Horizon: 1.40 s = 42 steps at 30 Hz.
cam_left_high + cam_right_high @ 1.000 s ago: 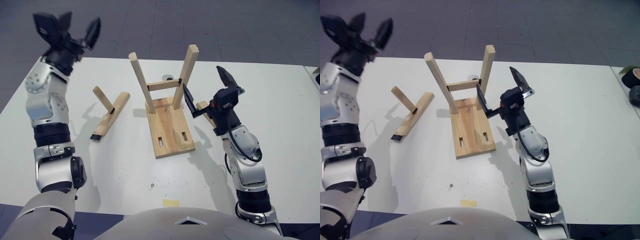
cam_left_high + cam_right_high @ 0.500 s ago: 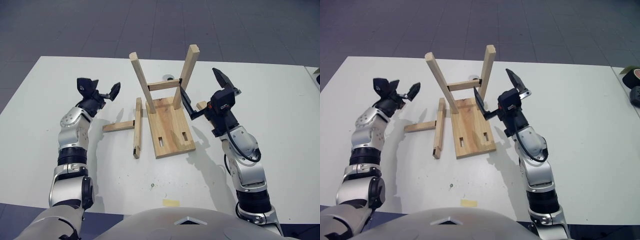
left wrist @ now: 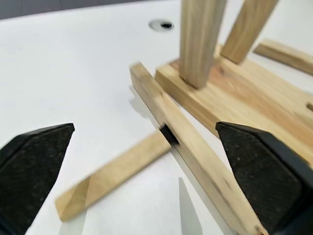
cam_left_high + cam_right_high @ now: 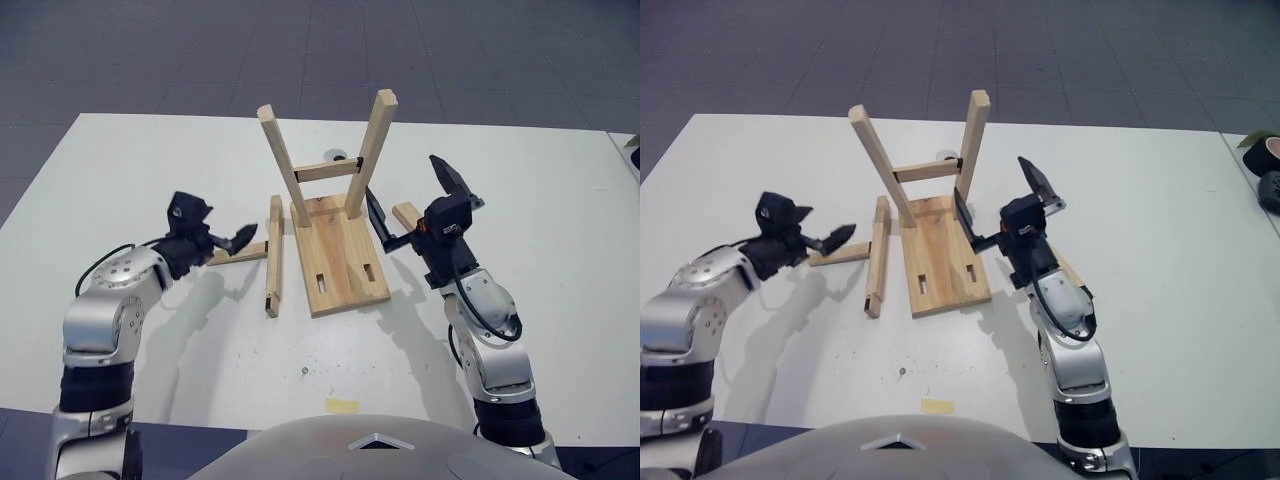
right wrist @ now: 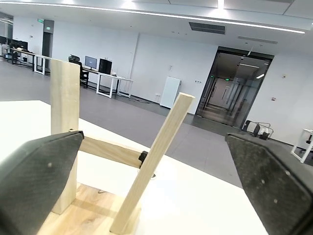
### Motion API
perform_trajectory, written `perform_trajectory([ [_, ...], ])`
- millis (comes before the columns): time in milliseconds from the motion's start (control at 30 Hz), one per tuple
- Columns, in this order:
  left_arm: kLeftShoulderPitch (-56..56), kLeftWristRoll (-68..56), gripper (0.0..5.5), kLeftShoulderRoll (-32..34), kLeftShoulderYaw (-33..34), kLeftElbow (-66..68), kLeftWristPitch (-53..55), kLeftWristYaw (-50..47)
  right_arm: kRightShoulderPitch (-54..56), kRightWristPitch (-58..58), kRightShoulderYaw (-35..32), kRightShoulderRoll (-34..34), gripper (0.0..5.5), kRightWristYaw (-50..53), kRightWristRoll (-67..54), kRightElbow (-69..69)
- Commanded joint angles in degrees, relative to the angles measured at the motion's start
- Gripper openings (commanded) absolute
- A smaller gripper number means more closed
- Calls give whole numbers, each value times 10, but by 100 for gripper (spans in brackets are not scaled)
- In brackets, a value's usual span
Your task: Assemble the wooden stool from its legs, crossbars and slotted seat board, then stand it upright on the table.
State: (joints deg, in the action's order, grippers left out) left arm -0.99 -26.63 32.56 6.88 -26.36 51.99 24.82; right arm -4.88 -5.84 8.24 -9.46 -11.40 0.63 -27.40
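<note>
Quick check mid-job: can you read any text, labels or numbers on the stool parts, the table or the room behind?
No text is legible anywhere.
The light wooden slotted seat board and upright wooden legs are bare wood, unmarked.
The small yellow tape strip on the white table is blank.
The small green sign on the far wall is too small to read.

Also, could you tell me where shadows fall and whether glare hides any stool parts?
Left eye view: both arms' soft shadows fall on the table, toward the middle; no glare on the seat board. Left wrist view: a thin shadow beside the loose crossbar. Right wrist view: bright ceiling light strips overhead.
</note>
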Motion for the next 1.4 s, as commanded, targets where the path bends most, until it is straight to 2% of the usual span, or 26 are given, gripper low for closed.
perform_trajectory([
  [33,-25,-41,539,-30,-18,-73,119,-37,-18,-7,8,14,540,20,14,-15],
  [133,-21,-48,539,-49,-37,-87,159,-55,-18,-8,16,19,540,26,22,-13],
  [267,-5,-29,539,-41,-85,-83,169,-62,-22,-6,19,23,540,33,30,-13],
  [367,11,10,486,-30,-141,-56,143,-68,-23,-4,22,27,540,39,35,-12],
  [600,17,87,368,17,-199,9,87,-56,-42,10,32,44,540,58,44,-17],
  [1000,17,158,158,95,-189,125,-25,6,-63,32,42,62,540,86,66,-9],
  [1133,16,178,104,108,-148,202,-73,3,-64,37,40,64,540,87,67,-3],
  [1267,59,196,104,98,-103,271,-148,-11,-62,40,33,66,540,91,68,3],
  [1400,139,244,104,87,-49,340,-254,-96,-36,35,15,64,540,85,55,9],
])
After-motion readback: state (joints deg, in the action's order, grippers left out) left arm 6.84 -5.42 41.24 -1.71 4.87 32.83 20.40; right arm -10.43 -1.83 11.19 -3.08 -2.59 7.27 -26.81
